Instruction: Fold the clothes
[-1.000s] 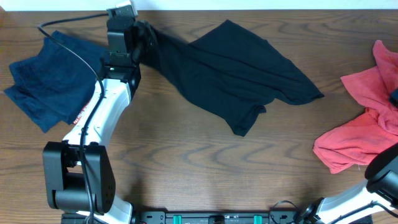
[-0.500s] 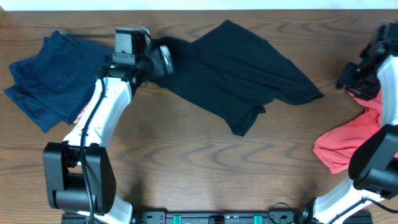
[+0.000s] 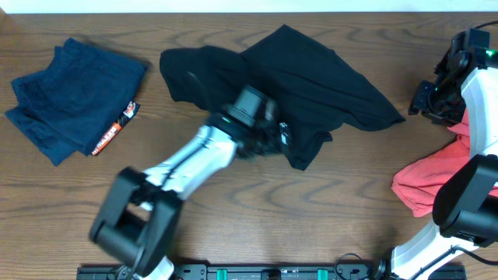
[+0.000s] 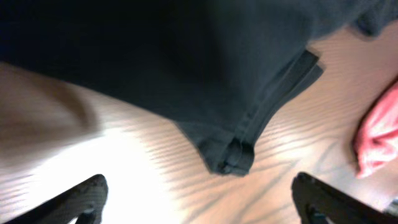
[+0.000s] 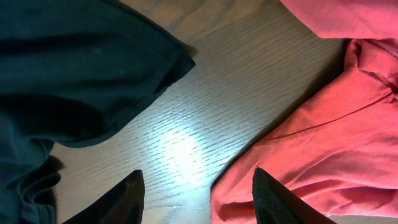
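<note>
Blurred overhead, the left gripper (image 4: 199, 190) gapes wide above the black T-shirt (image 3: 311, 85); the right gripper (image 5: 198, 180), mostly in view, stands parted, empty.

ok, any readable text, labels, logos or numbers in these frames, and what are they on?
No legible text in any view.
Narrow red, white and black label strip at the right edge of the folded navy blue fabric garment: seems printed, too small and blurred to read.
Plain black fabric T-shirt: no print showing.
Pinkish-red fabric garment: no print showing.
</note>
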Available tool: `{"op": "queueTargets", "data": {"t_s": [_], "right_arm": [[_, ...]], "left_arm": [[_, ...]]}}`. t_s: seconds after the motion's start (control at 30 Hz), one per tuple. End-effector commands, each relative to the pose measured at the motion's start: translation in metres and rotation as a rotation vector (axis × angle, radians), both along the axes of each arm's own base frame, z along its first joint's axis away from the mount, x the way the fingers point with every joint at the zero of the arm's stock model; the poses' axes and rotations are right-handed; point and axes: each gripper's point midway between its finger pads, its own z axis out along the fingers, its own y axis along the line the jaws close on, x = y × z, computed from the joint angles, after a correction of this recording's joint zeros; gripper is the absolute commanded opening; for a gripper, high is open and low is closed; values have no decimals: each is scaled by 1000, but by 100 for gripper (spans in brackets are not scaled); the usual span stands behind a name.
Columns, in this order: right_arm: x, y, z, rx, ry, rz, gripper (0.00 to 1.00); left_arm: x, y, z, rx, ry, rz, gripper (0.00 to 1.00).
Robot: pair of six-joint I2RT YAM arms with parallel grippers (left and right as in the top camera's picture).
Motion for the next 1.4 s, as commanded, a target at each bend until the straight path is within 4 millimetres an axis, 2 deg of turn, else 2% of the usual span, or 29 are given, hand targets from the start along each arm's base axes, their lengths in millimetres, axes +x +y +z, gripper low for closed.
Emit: {"op": "queueTargets", "data": {"t_s": [0.0, 0.1, 0.2, 0.27, 0.37, 0.43, 0.53, 0.6, 0.7, 0.83, 0.9, 0.97, 1.03, 1.17, 1.37], "right_arm": [[-3, 3, 1, 1, 6, 31, 54], [-3, 3, 1, 1, 6, 38, 54], [-3, 3, 1, 1, 6, 38, 54], [-3, 3, 1, 1, 6, 38, 54], [-3, 3, 1, 1, 7, 38, 54], [-3, 3, 1, 1, 7, 38, 54], [-3, 3, 1, 0, 8, 47, 54], [-5, 5, 1, 8, 14, 77, 55], [-10, 22, 0, 89, 26, 170, 57], [-25, 43, -7, 165, 82, 205, 57], [-30, 51, -17, 181, 105, 206, 58], [-37, 70, -29, 247, 125, 201, 58], [-48, 99, -41, 341, 156, 228, 58], [-79, 142, -69, 426, 250, 246, 58], [-130, 190, -110, 420, 386, 281, 59]], "left_arm": [[-14, -20, -26, 6, 61, 42, 90], [-18, -39, -34, -10, 29, 3, 85], [-16, -41, -46, 19, 21, 32, 77], [-17, -39, -54, 36, 41, 57, 58], [-22, -35, -61, 56, 74, 72, 6], [-27, -29, -63, 79, 98, 73, 6], [-38, -3, -61, 152, 170, 90, 6], [-44, 27, -49, 215, 210, 77, 6], [-45, 91, -18, 326, 231, 105, 6], [-40, 172, 17, 447, 205, 218, 6], [-40, 193, 28, 448, 201, 261, 6], [-40, 208, 34, 442, 210, 313, 6], [-40, 213, 35, 442, 213, 322, 6], [-41, 212, 33, 447, 216, 309, 6], [-42, 211, 32, 449, 216, 300, 6]]}}
